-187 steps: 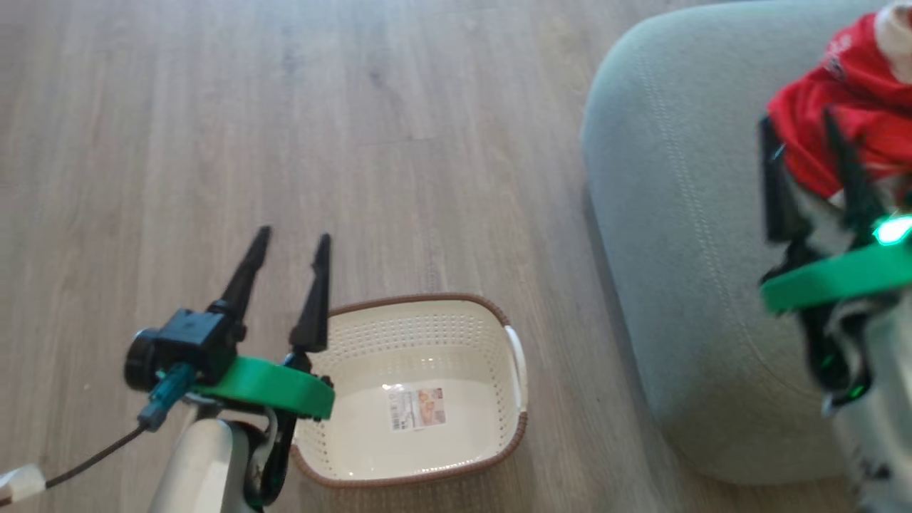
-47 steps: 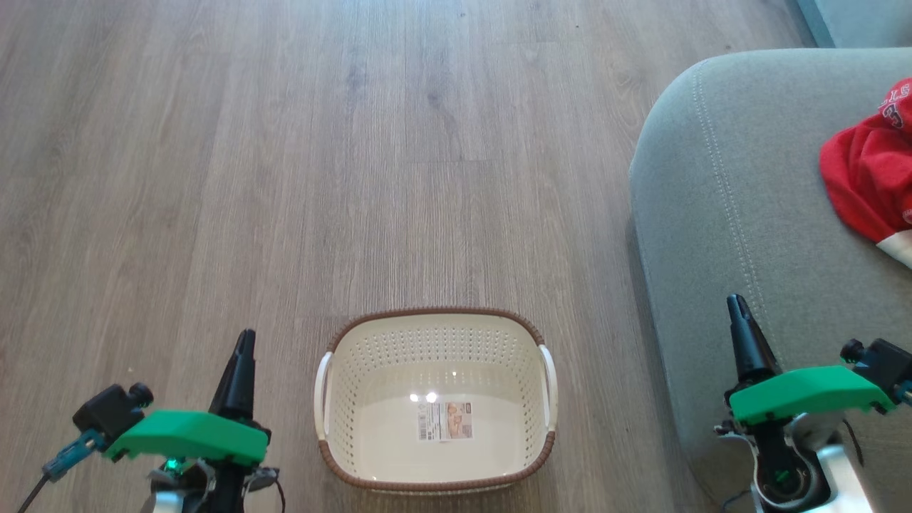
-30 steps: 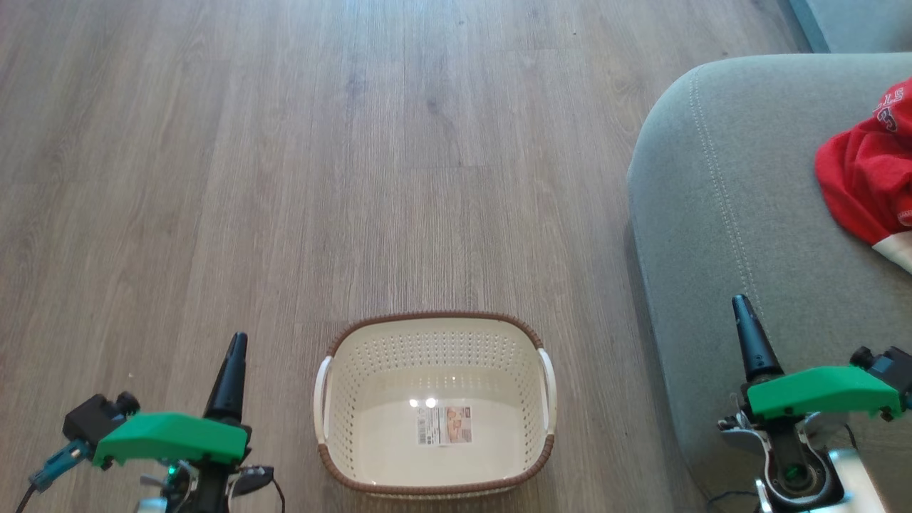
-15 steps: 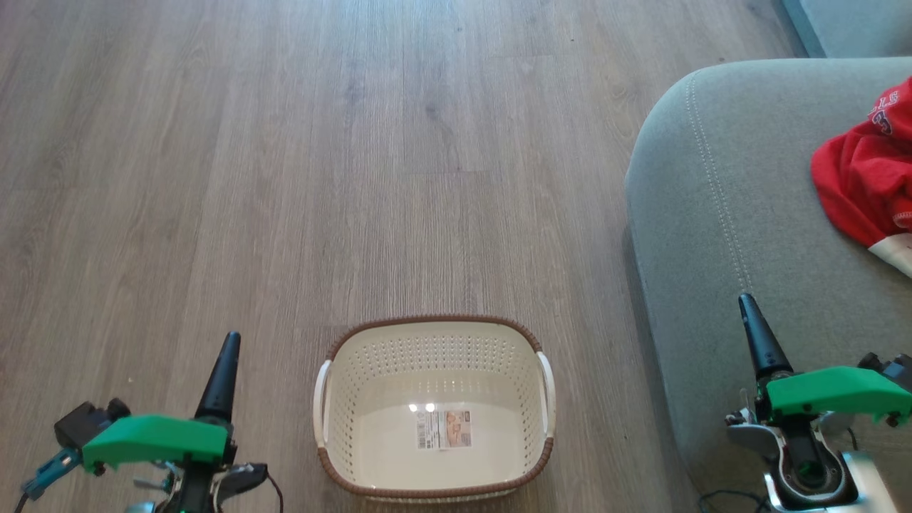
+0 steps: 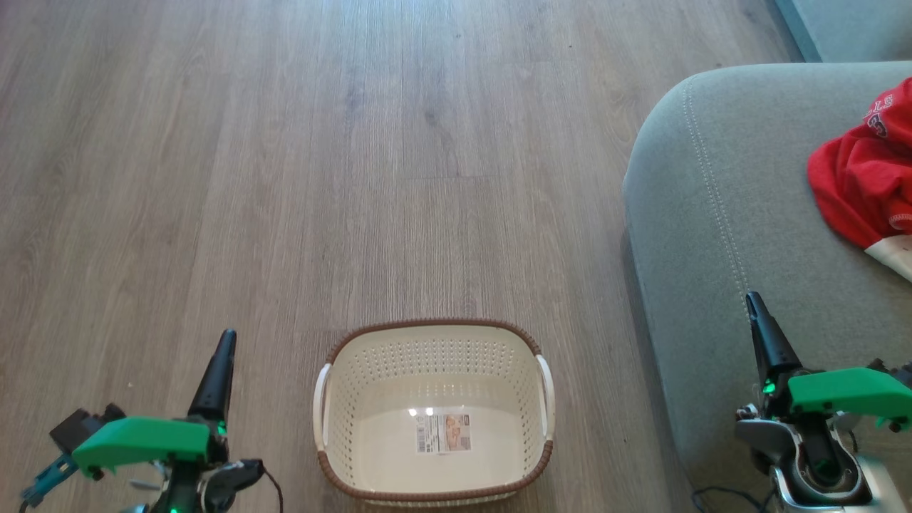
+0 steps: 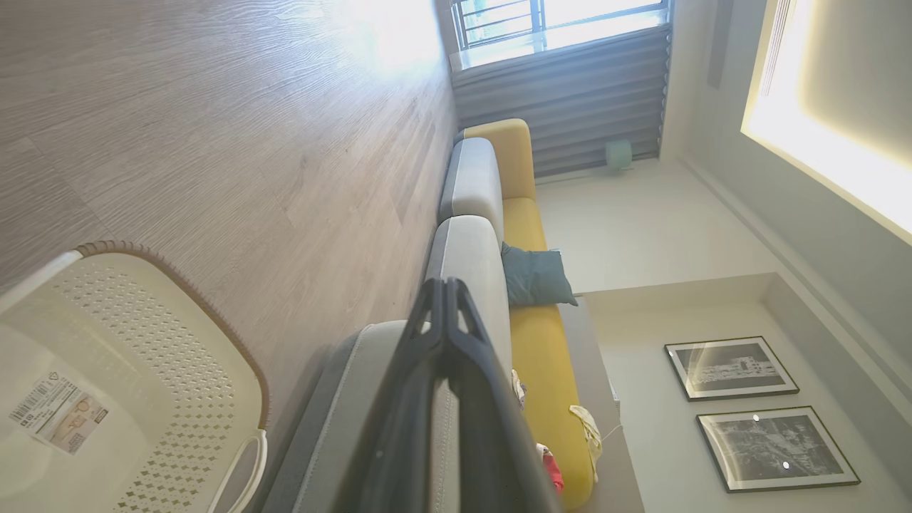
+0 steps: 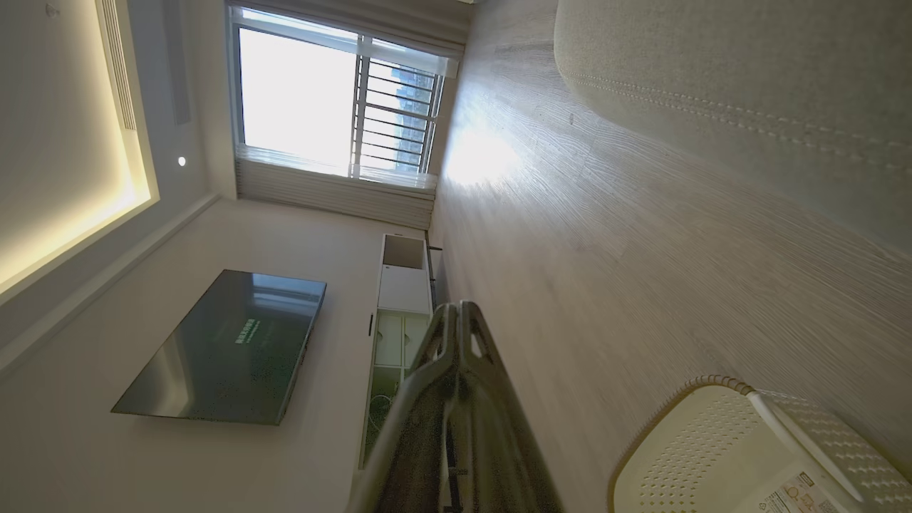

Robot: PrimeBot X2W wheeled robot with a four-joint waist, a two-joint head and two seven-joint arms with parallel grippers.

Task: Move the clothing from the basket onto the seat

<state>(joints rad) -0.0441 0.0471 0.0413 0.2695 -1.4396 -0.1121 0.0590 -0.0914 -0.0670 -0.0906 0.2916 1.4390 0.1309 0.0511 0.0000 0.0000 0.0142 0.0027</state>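
The cream basket (image 5: 356,377) with a brown rim stands on the floor at bottom centre, holding nothing but a label on its bottom. Red clothing (image 5: 858,182) with white lettering lies on the grey-green seat (image 5: 712,214) at the right edge. My left gripper (image 5: 226,336) is shut at the lower left, left of the basket, with nothing in it. My right gripper (image 5: 751,299) is shut at the lower right, over the seat's front part, well short of the clothing. In the left wrist view the fingers (image 6: 445,335) are pressed together beside the basket (image 6: 164,342). The right wrist view shows shut fingers (image 7: 459,342) and the basket's corner (image 7: 712,434).
Wood-look floor (image 5: 320,157) stretches ahead and to the left. A yellow sofa section (image 6: 534,320) with a dark teal cushion (image 6: 534,274) runs beyond the seat. A wall-mounted television (image 7: 228,349) and a white cabinet (image 7: 402,285) stand across the room by a window.
The head camera has drifted slightly, shifting basket and seat a little in the picture. Both grippers have sunk a bit lower in view and have closed. The clothing on the seat has not moved.
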